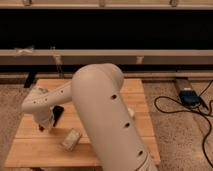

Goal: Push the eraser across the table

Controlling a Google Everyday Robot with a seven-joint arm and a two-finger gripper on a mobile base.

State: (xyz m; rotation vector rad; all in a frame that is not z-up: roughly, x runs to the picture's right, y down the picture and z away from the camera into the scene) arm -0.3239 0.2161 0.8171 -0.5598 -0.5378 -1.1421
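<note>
The eraser (pixel 58 114) is a small flat black block lying on the left part of the light wooden table (pixel 137 92). My gripper (pixel 46 123) hangs low over the table's left side, right beside the eraser on its left, shut on a thin dark red item. Whether it touches the eraser I cannot tell. My thick white arm (pixel 107 120) fills the middle of the view and hides much of the tabletop.
A pale beige rounded block (pixel 71 139) lies near the table's front edge, right of the gripper. On the speckled floor to the right sit a blue box (pixel 190 96) and black cables (pixel 172 107). A dark wall with pale rails runs behind the table.
</note>
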